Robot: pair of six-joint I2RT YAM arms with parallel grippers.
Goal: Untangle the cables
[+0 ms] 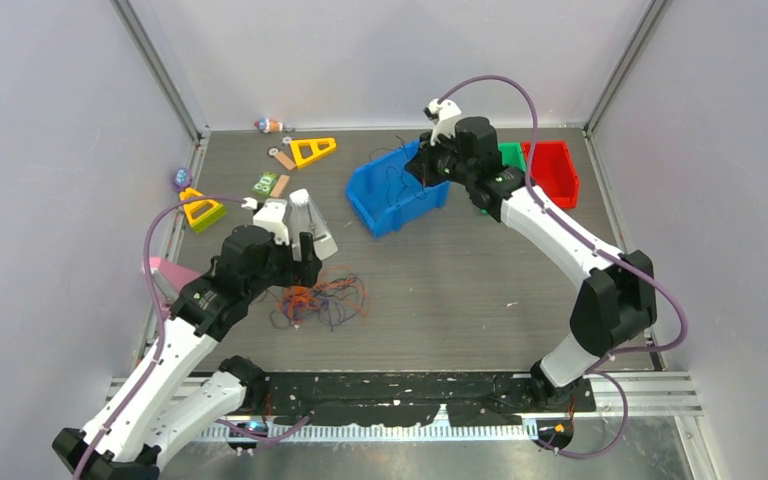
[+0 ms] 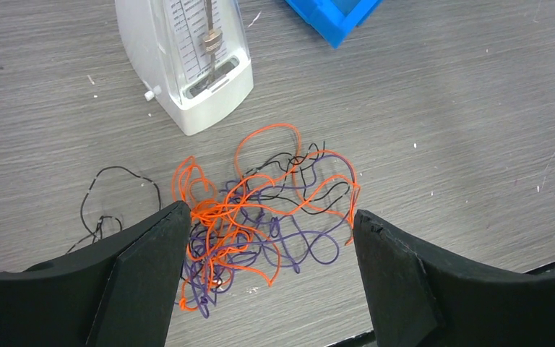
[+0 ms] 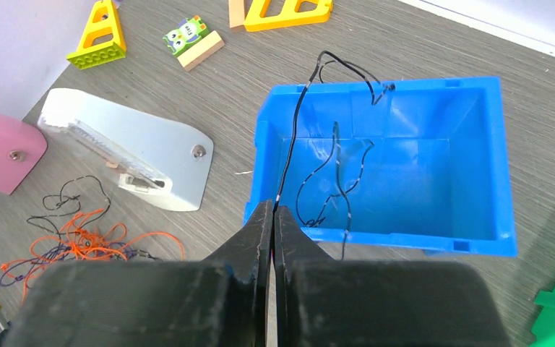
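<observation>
Orange, purple and black cables (image 2: 260,210) sprawl toward the table's near-left corner, widest side to side, well below my wide-open left claw (image 2: 269,217). Closing now would only catch air. Toward the far edge, my right claw (image 3: 273,217) pinches one black strand (image 3: 294,137) trailing into the blue bin (image 3: 502,166), and the rim could snag it.

Bright, even light comes from above. Shadows are soft and faint. The bin (image 3: 448,116) has white shine on its wall toward 12 o'clock. The black fingers (image 2: 144,289) at 6 o'clock look dark and flat. The top view is a bit fuzzy.
</observation>
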